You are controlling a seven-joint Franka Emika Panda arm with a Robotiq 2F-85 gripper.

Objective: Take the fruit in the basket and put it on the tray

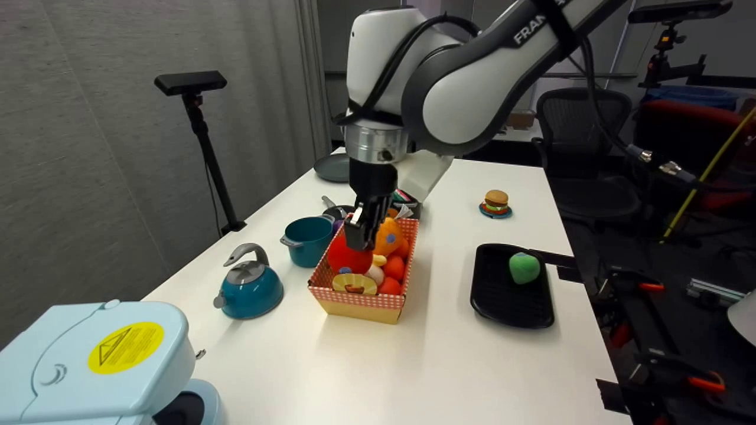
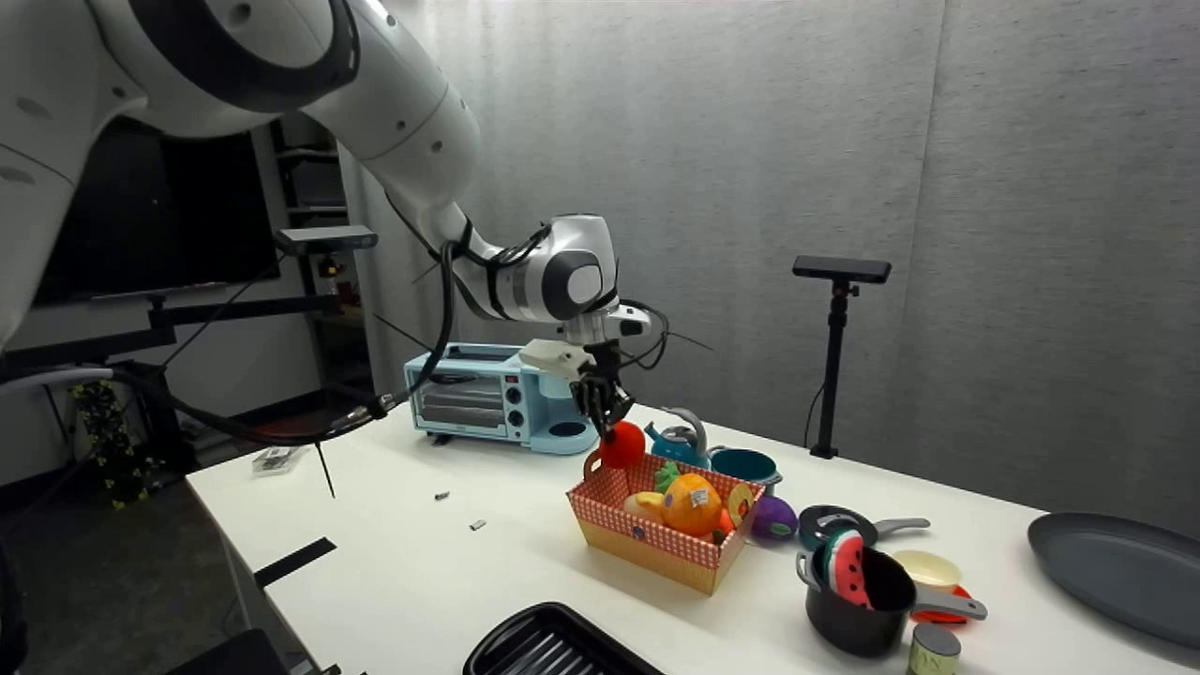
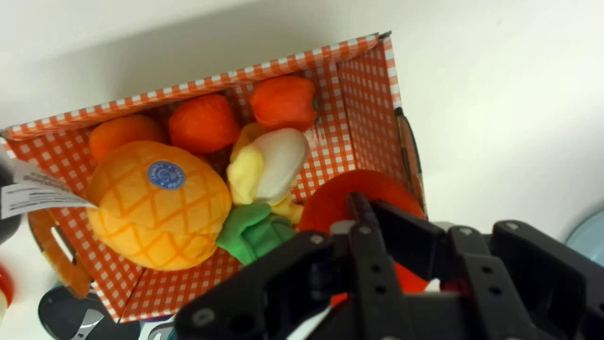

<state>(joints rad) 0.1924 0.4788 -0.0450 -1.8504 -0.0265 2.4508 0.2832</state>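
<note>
The red-orange checked basket shows in both exterior views [image 1: 387,301] [image 2: 605,525] and in the wrist view [image 3: 370,99]. My gripper is over one end of it in both exterior views [image 1: 359,239] [image 2: 607,419]. In the wrist view my fingertips [image 3: 368,200] are close together against the red round fruit [image 3: 330,196], apparently pinching its top. The fruit also shows in both exterior views [image 1: 345,257] [image 2: 622,448], raised to about the basket's rim. The black tray [image 1: 487,304] [image 2: 534,637] holds a green round fruit [image 1: 524,268].
The basket also holds an orange pineapple toy [image 3: 158,203], a banana [image 3: 278,163] and red vegetables [image 3: 205,123]. A teal kettle [image 1: 251,292] and teal pot [image 1: 310,242] stand beside it. A black pot [image 2: 858,605], dark plate [image 2: 1116,572] and toy burger [image 1: 496,202] are farther off.
</note>
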